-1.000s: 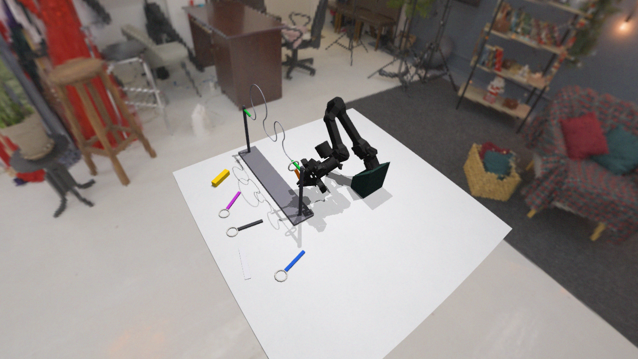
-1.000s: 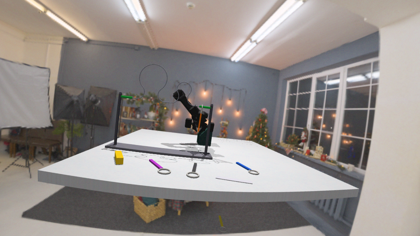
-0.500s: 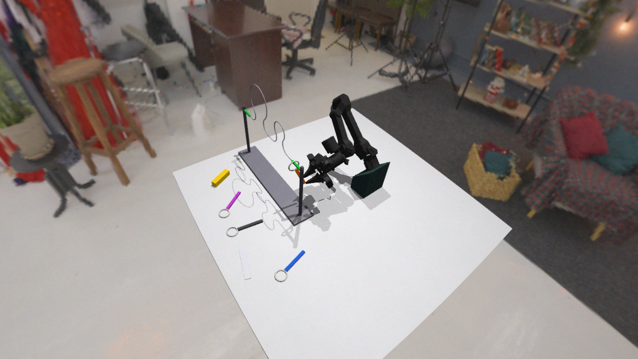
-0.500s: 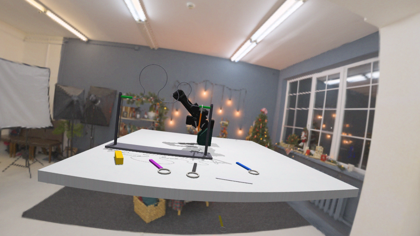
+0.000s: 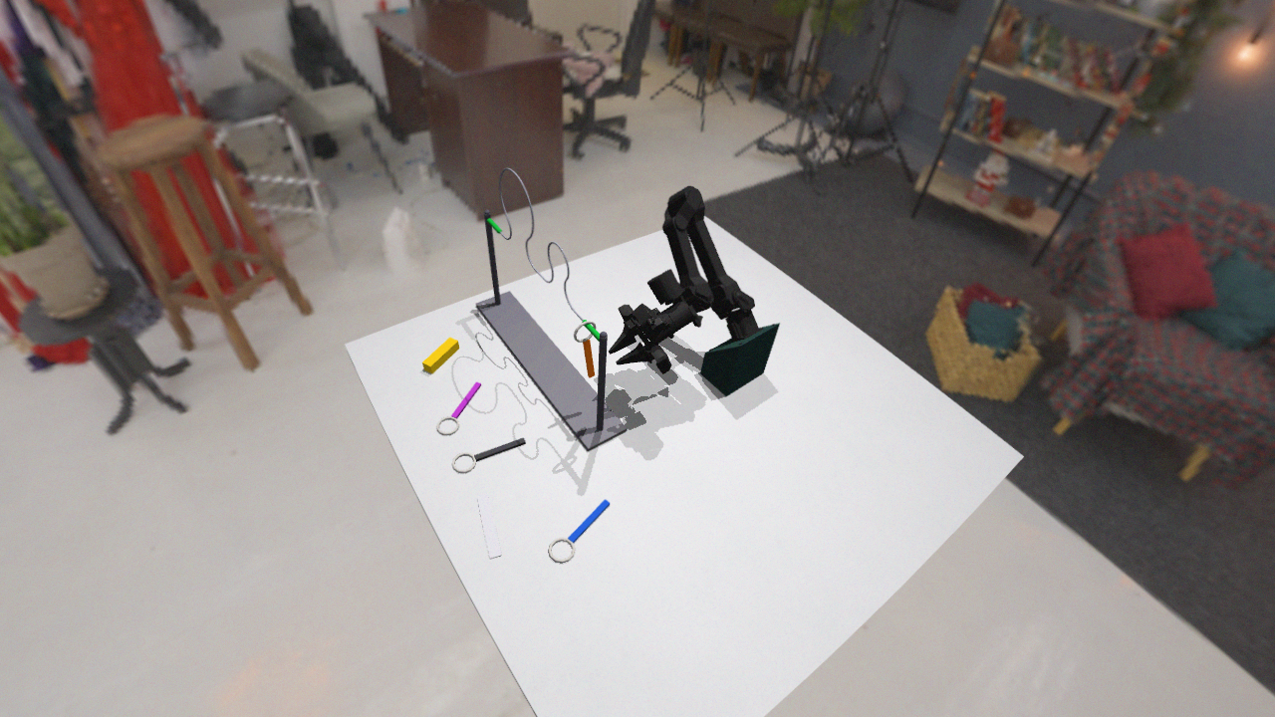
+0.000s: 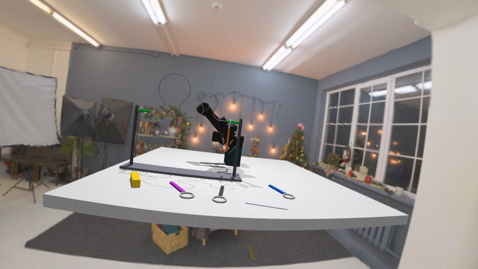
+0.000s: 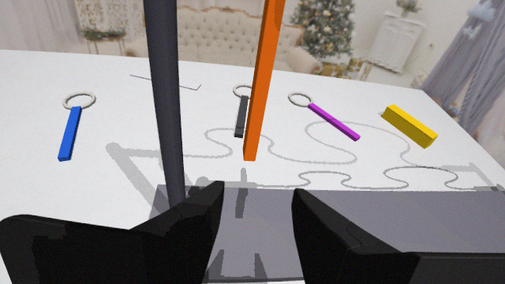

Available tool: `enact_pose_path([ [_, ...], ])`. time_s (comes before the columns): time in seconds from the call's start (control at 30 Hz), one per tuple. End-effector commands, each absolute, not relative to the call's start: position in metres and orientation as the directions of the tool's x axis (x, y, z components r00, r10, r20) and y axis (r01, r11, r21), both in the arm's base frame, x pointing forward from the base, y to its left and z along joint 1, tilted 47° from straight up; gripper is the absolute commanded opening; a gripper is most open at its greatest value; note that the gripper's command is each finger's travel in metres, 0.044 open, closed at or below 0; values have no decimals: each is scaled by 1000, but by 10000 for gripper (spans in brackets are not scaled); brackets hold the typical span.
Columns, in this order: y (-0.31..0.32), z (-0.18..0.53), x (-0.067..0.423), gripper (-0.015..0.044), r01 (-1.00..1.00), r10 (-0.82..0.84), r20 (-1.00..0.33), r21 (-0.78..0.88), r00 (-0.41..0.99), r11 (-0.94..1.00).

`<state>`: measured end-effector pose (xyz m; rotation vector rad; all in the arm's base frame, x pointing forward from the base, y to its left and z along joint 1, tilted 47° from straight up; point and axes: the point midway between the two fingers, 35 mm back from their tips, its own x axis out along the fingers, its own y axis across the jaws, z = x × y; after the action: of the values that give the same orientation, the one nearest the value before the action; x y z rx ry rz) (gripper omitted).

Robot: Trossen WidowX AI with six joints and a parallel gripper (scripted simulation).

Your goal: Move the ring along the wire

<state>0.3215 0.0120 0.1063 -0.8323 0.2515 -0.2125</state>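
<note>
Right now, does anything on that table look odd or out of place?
Yes: three spare rings, with blue, dark and purple handles, lie loose on the table beside a yellow block. Only the orange-handled ring hangs on the wire.

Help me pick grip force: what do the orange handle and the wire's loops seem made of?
Orange handle: looks like rigid matte plastic, flat-coloured, square-edged, no shine. Wire loops: probably thin bare metal, plain grey and holding their curves unsupported. Neither is certain from looks.
</note>
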Motion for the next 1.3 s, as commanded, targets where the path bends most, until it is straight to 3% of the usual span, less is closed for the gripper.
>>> enact_pose_path([
  [0.0, 11, 104, 320, 160, 86, -288, -143, -750, 947, 655],
  [0.57, 11, 104, 320, 160, 86, -288, -143, -750, 947, 655],
  [0.93, 26, 112, 273, 440, 84, -283, -141, -751, 949, 655],
  [1.27, 26, 112, 273, 440, 84, -283, -141, -751, 949, 655],
])
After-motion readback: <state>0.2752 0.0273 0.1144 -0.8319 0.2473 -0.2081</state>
